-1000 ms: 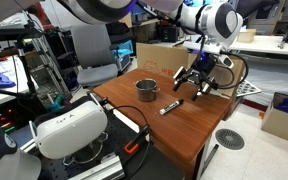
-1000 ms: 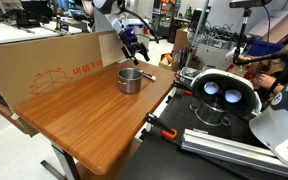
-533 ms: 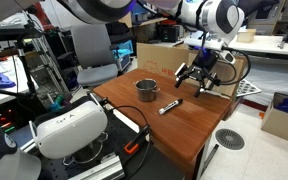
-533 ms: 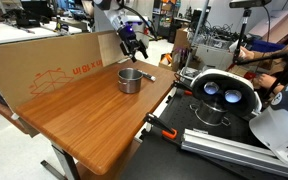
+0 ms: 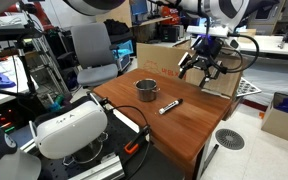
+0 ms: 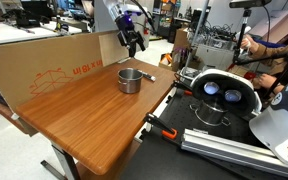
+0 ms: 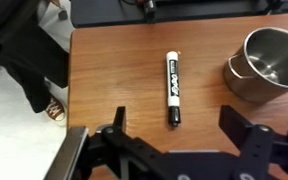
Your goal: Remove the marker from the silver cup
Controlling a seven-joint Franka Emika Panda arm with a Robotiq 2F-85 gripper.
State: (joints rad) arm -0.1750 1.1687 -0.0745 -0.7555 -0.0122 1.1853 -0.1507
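Note:
The marker [image 7: 171,87], white with a dark cap end, lies flat on the wooden table [image 7: 124,70], beside the silver cup [image 7: 264,62] and outside it. It also shows in both exterior views [image 5: 169,106] [image 6: 147,77], near the cup [image 5: 146,90] [image 6: 130,80]. My gripper [image 7: 179,135] is open and empty, raised above the table behind the marker. It hangs high in both exterior views [image 5: 205,68] [image 6: 134,40].
A cardboard wall [image 6: 54,65] stands along one table side. A white VR headset [image 5: 69,128] and a pot sit off the table's edge. An office chair [image 5: 92,55] stands behind. Table edges are close to the marker.
My gripper has risen and drawn back further from the marker, staying open. The marker and cup have not moved.

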